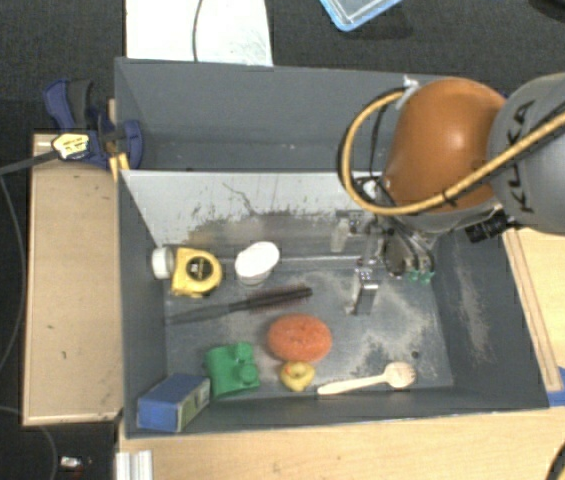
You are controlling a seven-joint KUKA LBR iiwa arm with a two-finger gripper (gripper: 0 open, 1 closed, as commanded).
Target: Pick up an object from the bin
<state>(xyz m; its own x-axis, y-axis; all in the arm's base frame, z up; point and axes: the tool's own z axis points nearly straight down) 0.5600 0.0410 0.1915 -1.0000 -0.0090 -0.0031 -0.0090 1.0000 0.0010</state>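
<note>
Status: pick not done, as far as we can see. The gripper [364, 293] hangs low over a bare, scuffed patch of floor in the right-middle of the grey metal bin [292, 118], under the arm's orange wrist cover [442, 143]. We see nothing in it. We can't tell whether the hand is apart or together: it's too small and partly hidden under the wrist.

No object is clearly the target. Nearest to the gripper:
- thin dark stick-like tool [252, 301], lying flat, its right end just left of the gripper
- round orange-red pad [299, 337], below-left, near
- pale spoon [367, 380], flat near the front wall, below the gripper

Further left, well apart from the gripper: white round cap [257, 261], yellow tape measure [197, 271], green plastic block [232, 370], small yellow piece [298, 375], blue box [174, 401] in the front-left corner.

All of these rest on the bin floor, none lifted. We judge everything is left to do: settle over one object, close on it, lift clear of the bin.
</note>
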